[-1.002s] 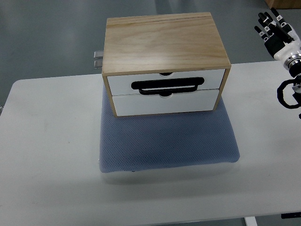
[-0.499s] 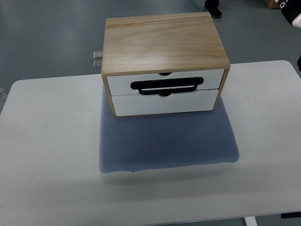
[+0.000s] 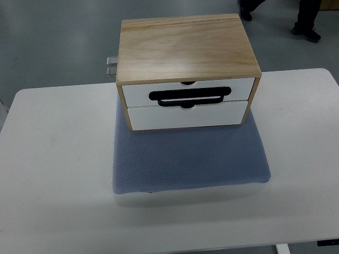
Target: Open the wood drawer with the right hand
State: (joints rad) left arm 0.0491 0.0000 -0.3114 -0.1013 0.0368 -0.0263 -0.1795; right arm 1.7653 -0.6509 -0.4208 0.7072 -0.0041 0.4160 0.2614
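Note:
A wooden drawer box (image 3: 185,47) stands on a blue-grey mat (image 3: 190,156) at the back middle of the white table (image 3: 53,174). It has two white drawer fronts, both shut. The upper drawer (image 3: 186,91) carries a black loop handle (image 3: 189,96); the lower drawer (image 3: 186,116) sits flush under it. Neither robot hand shows in the view.
A person's legs and shoes (image 3: 307,21) show on the floor beyond the table at the top right. A small metal bracket (image 3: 111,66) sticks out behind the box on its left.
The right hand, raised at the far right edge a second ago, has moved up and out of view. A person's legs have come into view at the top right.

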